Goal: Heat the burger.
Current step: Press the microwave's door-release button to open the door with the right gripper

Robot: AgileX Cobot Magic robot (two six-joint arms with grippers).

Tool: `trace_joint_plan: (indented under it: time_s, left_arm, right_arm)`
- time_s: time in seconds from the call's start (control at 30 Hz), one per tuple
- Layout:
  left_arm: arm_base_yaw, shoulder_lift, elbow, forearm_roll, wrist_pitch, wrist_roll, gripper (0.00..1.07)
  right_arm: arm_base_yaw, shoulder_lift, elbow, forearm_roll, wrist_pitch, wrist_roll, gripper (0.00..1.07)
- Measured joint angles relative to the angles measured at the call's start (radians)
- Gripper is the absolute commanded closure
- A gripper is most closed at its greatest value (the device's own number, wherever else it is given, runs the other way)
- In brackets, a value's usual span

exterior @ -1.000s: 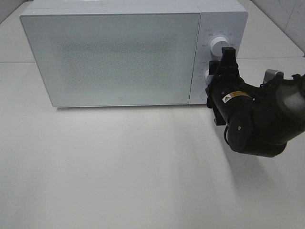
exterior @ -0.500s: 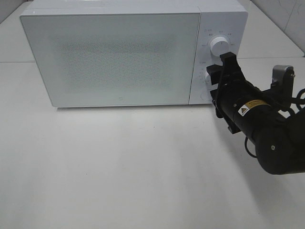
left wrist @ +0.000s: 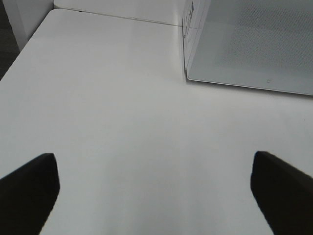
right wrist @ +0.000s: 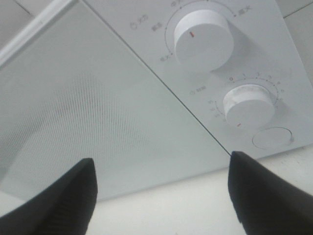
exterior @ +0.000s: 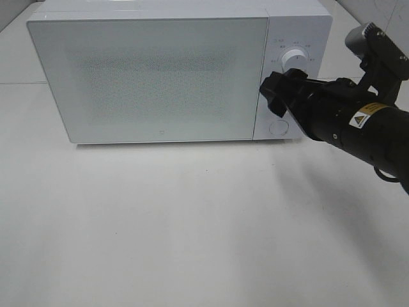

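Observation:
The burger is out of view; the white microwave (exterior: 153, 77) stands with its door shut. My right gripper (exterior: 271, 96) hovers in front of the control panel, covering the lower knob in the exterior high view. In the right wrist view the right gripper (right wrist: 161, 196) is open, nothing between its dark fingers (right wrist: 73, 196), and it faces the door edge, with the upper knob (right wrist: 201, 39) and lower knob (right wrist: 248, 105) off to one side. My left gripper (left wrist: 156, 196) is open over bare table near the microwave's left corner (left wrist: 187, 76).
The upper knob (exterior: 295, 59) and a round button (exterior: 278, 126) show on the panel. The white table (exterior: 192, 224) spreads in front of the microwave. A tiled wall (exterior: 383, 16) rises at the back right.
The right arm has risen and rolled, its body now reaching in from the upper right. The gripper tip has slid left off the lower knob and its jaws have spread wider.

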Motion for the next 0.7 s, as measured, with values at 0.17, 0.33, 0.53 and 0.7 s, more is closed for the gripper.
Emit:
trace_joint_plan:
  time_s: [0.17,0.33,0.53,0.7]
  left_arm:
    - [0.000,0.000,0.000,0.000,0.000,0.000,0.06]
    - [0.000,0.000,0.000,0.000,0.000,0.000,0.06]
    - [0.000,0.000,0.000,0.000,0.000,0.000,0.06]
    - [0.000,0.000,0.000,0.000,0.000,0.000,0.06]
  right_arm:
    - [0.000,-0.086,0.001,0.000,0.186,-0.193,0.34]
    - [0.000,-0.171,0.001,0.000,0.389,-0.316,0.34]
    - [0.000,-0.279,0.001,-0.008,0.584,-0.383,0.34]
    - [0.000,-0.407,-0.059,-0.143,0.940,-0.397,0.34]
